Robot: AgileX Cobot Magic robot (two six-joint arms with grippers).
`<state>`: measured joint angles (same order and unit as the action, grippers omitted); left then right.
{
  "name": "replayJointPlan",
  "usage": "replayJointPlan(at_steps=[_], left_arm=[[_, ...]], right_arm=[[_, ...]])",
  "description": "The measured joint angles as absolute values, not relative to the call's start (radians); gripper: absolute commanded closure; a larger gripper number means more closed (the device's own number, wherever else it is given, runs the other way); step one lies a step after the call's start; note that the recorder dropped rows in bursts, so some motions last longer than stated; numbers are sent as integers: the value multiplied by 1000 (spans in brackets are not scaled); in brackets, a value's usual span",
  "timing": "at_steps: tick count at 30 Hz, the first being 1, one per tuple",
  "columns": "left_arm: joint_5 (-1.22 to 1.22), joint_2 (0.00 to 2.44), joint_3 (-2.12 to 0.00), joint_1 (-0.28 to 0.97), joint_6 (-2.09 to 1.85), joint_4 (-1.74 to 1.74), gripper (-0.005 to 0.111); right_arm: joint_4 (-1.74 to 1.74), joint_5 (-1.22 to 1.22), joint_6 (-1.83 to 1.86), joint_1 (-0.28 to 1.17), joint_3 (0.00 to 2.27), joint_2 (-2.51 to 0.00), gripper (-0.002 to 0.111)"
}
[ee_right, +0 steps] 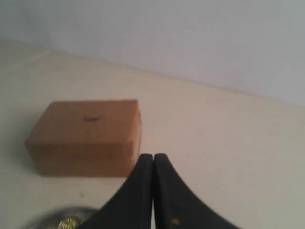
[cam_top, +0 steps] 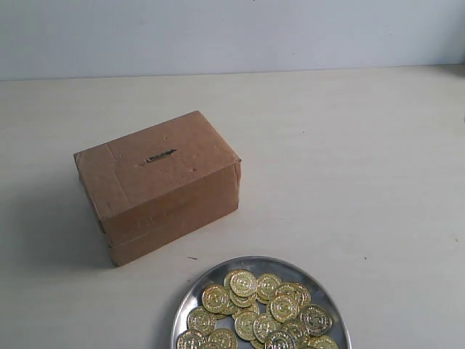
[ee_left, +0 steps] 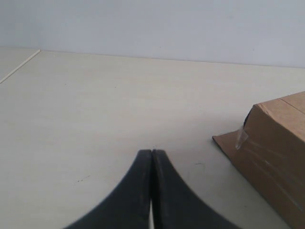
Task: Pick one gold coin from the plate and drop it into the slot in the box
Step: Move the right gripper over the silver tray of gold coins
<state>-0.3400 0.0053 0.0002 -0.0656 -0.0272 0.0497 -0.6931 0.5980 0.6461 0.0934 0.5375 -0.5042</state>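
A brown cardboard box (cam_top: 156,185) stands left of centre on the table, its dark slot (cam_top: 160,155) cut in the top face. In front of it, at the near edge, lies the round silver plate (cam_top: 196,297) holding several gold coins (cam_top: 261,309). Neither gripper appears in the exterior view. My left gripper (ee_left: 151,151) is shut with nothing in it, over bare table beside a corner of the box (ee_left: 274,157). My right gripper (ee_right: 153,155) is also shut and empty, with the box (ee_right: 86,136), its slot (ee_right: 90,119) and a bit of the plate (ee_right: 71,213) beyond it.
The pale tabletop (cam_top: 349,160) stretches to the right of the box and behind it. A light wall (cam_top: 232,33) closes off the far side. A table edge (ee_left: 19,67) shows in the left wrist view.
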Motion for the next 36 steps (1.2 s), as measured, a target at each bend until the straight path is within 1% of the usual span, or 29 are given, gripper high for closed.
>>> replayJointPlan(at_steps=[7, 12, 15, 21, 26, 29, 32, 36], left_arm=[[-340, 5, 0, -66, -27, 50, 107], [-340, 5, 0, -66, -27, 50, 107], [-340, 5, 0, -66, -27, 50, 107], [-340, 5, 0, -66, -27, 50, 107], [-340, 5, 0, -66, -27, 50, 107], [-340, 5, 0, -66, -27, 50, 107], [-340, 5, 0, -66, -27, 50, 107], [-340, 5, 0, -66, -27, 50, 107]], right_arm=[[-511, 702, 678, 274, 605, -746, 108], [-238, 735, 532, 449, 661, -909, 108], [-132, 742, 454, 545, 689, -994, 108], [-80, 767, 405, 704, 722, -1144, 108], [-79, 815, 403, 805, 722, -1241, 108], [-79, 844, 463, 853, 722, -1279, 108], [-84, 856, 521, 885, 722, -1300, 102], [-130, 858, 543, 903, 722, -1329, 89]])
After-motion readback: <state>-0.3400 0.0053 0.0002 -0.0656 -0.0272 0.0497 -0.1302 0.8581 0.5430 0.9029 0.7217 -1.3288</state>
